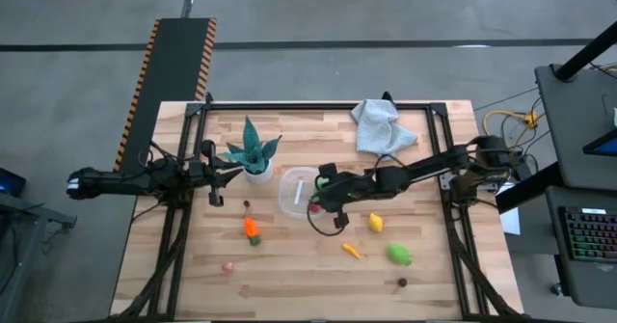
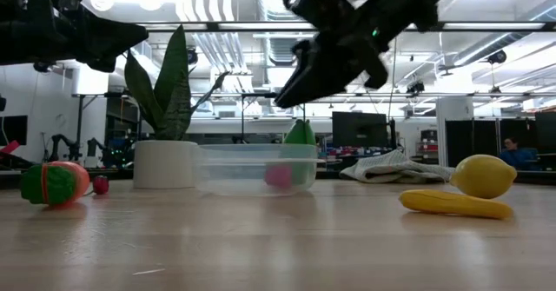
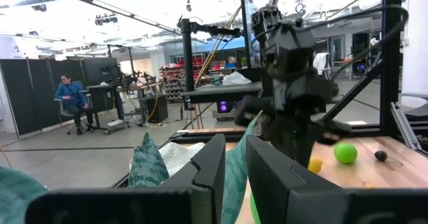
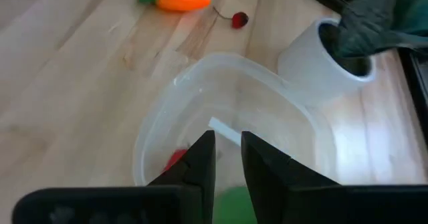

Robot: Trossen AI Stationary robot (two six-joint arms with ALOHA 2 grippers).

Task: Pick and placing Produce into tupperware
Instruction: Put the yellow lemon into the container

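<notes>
The clear tupperware point(image 1: 288, 180) point(image 4: 200, 67) sits at the table's middle. In it lie a pink-red piece point(image 4: 175, 158) point(image 2: 278, 176) and a green piece point(image 4: 231, 204) whose tip point(image 2: 300, 133) shows above the rim. My right gripper point(image 1: 314, 200) point(image 4: 227, 147) hangs over the tub, slanting down, open by a narrow gap with nothing in it. On the table lie an orange carrot point(image 1: 251, 228), a small dark cherry point(image 1: 247, 204), a pink piece point(image 1: 228, 265), a lemon point(image 1: 375, 223), a yellow-orange piece point(image 1: 352, 250), a green piece point(image 1: 398, 255) and a dark brown one point(image 1: 402, 282). My left gripper point(image 1: 224, 174) point(image 3: 234, 164) waits at the left, narrowly open.
A spiky teal plant in a white pot point(image 1: 255, 154) stands right beside the tub's left side, between it and my left gripper. A pale grey cloth point(image 1: 381, 125) lies at the far right. Black frame rails point(image 1: 318, 104) run along the table's edges. A person point(image 3: 70, 97) sits in the room beyond.
</notes>
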